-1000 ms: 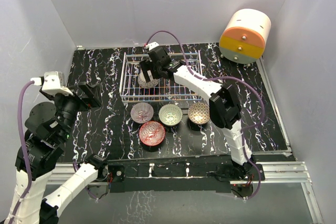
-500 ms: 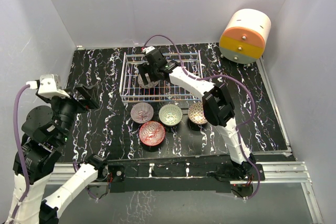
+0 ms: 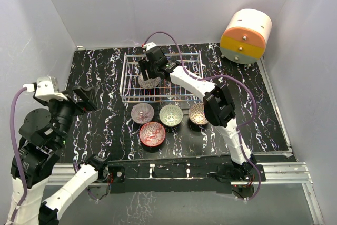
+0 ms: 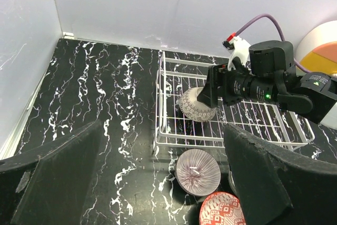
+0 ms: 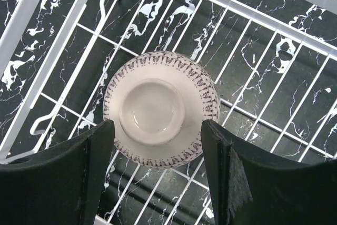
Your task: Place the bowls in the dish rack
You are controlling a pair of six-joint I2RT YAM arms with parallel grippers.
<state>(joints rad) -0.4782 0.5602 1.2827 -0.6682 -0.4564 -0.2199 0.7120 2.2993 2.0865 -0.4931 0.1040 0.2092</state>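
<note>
- A small round brown-and-white ceramic bowl [image 5: 160, 109] lies upside down in the white wire dish rack [image 3: 179, 94], its pale foot ring facing up (the patterned band runs around the rim).
- Seen from above, this bowl [image 3: 149, 82] sits at about 8 o'clock from the rack's middle, near the left end wall.
- The right jaws stand apart over it. In the wrist view one dark finger [image 5: 58, 177] is at 8 o'clock of the bowl and the other at 4 o'clock, with the bowl between them.
- Both fingers overlap the bowl's rim in that view. I cannot tell whether they touch it or hang just above it.
- The right arm [image 3: 189, 80] reaches across the rack from 4 o'clock.
- Three more bowls stand upright in a row on the black white-veined surface [image 3: 100, 72], at 6 o'clock of the rack. They are a pinkish ceramic bowl [image 3: 142, 113], a pale green ceramic bowl [image 3: 171, 115] and a second brown-and-white bowl [image 3: 198, 113] (partly behind the right arm).
- A red patterned bowl [image 3: 152, 134] sits just beside the pinkish one, at its 5 o'clock.
- The left jaws are spread wide (both dark fingers frame the bottom corners of the left wrist view), and the left arm [image 3: 58, 114] is raised well apart from the rack, at its 8 o'clock.
- A round orange-and-cream drawer unit [image 3: 246, 36] stands at 2 o'clock of the rack.
</note>
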